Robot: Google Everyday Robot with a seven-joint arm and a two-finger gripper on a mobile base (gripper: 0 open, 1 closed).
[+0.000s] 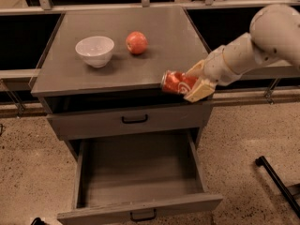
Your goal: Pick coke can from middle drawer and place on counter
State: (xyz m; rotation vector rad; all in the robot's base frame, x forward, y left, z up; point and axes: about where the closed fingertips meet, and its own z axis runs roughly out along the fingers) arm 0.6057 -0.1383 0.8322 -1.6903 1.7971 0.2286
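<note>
My gripper [193, 82] is shut on the coke can [176, 82], a red can with white lettering held on its side. It hangs at the front right edge of the counter [117, 55], about level with the top surface. The white arm reaches in from the upper right. The middle drawer [140, 172] is pulled wide open below, a deep grey box with a black bar handle [142, 215] on its front, and nothing shows inside it.
A white bowl [95, 50] and a red apple [136, 42] sit around the middle of the counter. The drawer above [134, 119] is shut. A black bar [277, 182] lies on the speckled floor at the lower right.
</note>
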